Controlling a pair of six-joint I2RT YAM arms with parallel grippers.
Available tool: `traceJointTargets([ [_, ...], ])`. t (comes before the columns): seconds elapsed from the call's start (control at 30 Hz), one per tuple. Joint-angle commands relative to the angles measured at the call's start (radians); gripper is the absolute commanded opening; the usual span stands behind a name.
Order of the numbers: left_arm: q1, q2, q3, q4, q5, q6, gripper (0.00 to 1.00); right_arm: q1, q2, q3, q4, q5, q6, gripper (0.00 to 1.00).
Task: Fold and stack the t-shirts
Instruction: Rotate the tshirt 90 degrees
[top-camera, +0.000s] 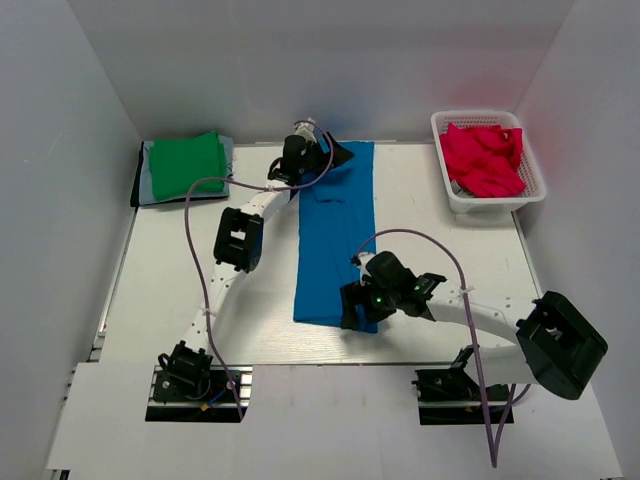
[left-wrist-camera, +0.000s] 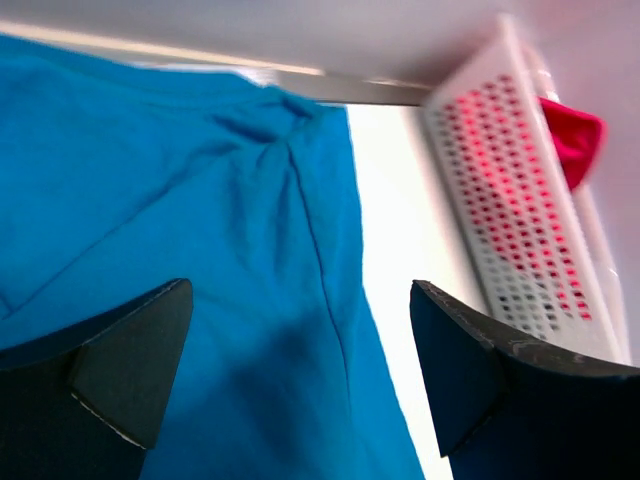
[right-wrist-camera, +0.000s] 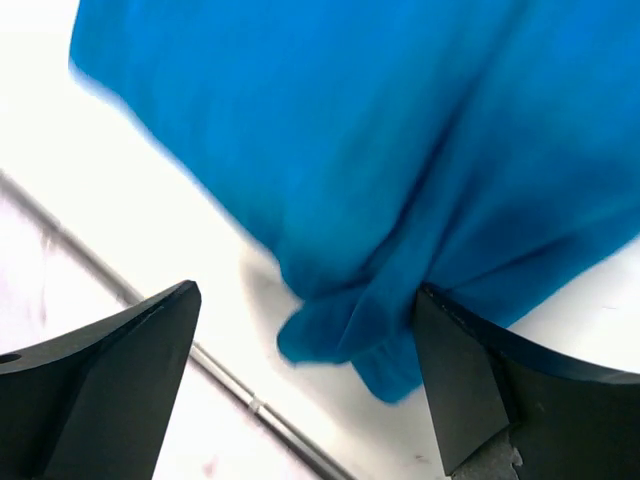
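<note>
At near right corner of bright blue t-shirt (top-camera: 335, 240), right gripper (top-camera: 357, 308) is seen released, fingers (right-wrist-camera: 120, 370) spread wide. Bunched hem corner is seen between them, nothing clamped. Shirt is laid as long narrow strip at centre of table (top-camera: 170, 300), running near to far. At its far left corner, left gripper (top-camera: 338, 153) is held released, jaws apart above cloth. Far left: green t-shirt (top-camera: 187, 163) is stacked folded on grey and dark ones (top-camera: 148, 187). Far right: crimson-pink t-shirts (top-camera: 485, 158) are heaped in white mesh basket (top-camera: 480, 204).

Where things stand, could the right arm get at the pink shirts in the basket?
Probably yes: the pink shirts lie uncovered in the basket on that arm's side, with nothing standing between them.
</note>
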Motion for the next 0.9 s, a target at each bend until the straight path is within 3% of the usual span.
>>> traceJointTargets([
  [0.0,-0.011,0.100,0.013,0.050,0.071,-0.057,1.00,0.053,-0.011,-0.012,-0.060,-0.135,-0.087,0.90],
  [0.1,-0.011,0.062,-0.059,0.070,-0.008,-0.057,1.00,0.071,-0.020,0.008,-0.062,-0.136,-0.117,0.90],
  [0.33,-0.011,-0.025,-0.046,0.029,-0.085,-0.002,1.00,0.076,-0.204,0.029,-0.115,-0.023,-0.065,0.90],
  [0.53,-0.011,-0.277,-0.096,-0.052,-0.076,0.115,1.00,0.070,-0.279,0.039,-0.087,0.042,-0.043,0.90],
  [0.7,-0.011,-0.498,-0.154,-0.178,-0.054,0.258,1.00,0.071,-0.166,0.069,-0.013,0.023,-0.048,0.90],
  [0.87,-0.011,-0.696,-0.271,-0.333,-0.154,0.374,1.00,0.073,-0.002,0.051,0.088,-0.004,-0.051,0.90],
])
